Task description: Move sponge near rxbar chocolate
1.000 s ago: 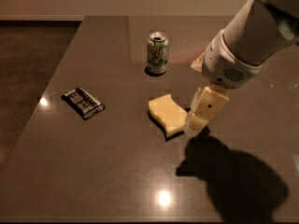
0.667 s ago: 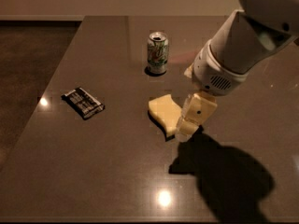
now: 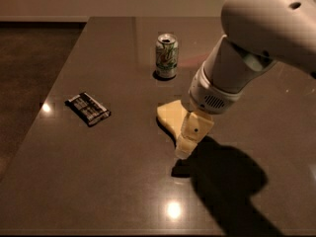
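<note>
The pale yellow sponge [image 3: 170, 115] lies flat on the dark table [image 3: 98, 181] near its middle. The gripper [image 3: 187, 141] hangs from the big white arm right over the sponge's near right edge and hides that part of it. The rxbar chocolate [image 3: 88, 108], a flat bar in a dark wrapper with white lettering, lies on the table well to the left of the sponge, apart from it.
A green-and-silver soda can [image 3: 166, 56] stands upright behind the sponge. The table's left edge runs just beyond the bar, with dark floor [image 3: 29, 73] past it. The arm's shadow [image 3: 227, 181] covers the table's near right.
The arm and gripper have moved left and toward the sponge, now covering its right edge. The sponge, bar and can have not moved.
</note>
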{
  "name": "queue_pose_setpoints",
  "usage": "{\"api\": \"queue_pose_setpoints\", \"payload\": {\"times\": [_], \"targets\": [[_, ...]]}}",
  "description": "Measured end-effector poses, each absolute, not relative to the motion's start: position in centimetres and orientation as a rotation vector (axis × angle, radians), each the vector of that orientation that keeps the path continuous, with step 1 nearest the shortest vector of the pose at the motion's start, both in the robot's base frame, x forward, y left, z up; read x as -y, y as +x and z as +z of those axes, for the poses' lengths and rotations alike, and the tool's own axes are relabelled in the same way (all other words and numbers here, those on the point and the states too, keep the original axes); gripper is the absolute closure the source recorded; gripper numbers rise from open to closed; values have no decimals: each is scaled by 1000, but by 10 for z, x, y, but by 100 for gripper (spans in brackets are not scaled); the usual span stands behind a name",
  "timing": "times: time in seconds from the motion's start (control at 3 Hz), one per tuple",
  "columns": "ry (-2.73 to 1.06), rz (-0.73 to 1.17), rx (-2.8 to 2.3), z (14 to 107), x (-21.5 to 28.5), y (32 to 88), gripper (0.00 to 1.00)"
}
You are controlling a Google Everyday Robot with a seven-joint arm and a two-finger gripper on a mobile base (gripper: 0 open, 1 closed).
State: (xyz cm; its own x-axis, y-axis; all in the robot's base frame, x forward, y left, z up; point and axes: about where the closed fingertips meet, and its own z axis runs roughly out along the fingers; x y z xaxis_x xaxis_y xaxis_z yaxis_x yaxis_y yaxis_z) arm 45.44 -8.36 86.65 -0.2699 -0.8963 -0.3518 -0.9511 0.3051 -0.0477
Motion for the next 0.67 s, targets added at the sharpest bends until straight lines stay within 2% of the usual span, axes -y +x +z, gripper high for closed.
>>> {"api": "queue_pose_setpoints", "payload": {"times": [0.33, 0.67], "targets": [[-1672, 227, -2311, 852, 81, 457, 0], [-1682, 212, -2347, 844, 77, 461, 16]]}}
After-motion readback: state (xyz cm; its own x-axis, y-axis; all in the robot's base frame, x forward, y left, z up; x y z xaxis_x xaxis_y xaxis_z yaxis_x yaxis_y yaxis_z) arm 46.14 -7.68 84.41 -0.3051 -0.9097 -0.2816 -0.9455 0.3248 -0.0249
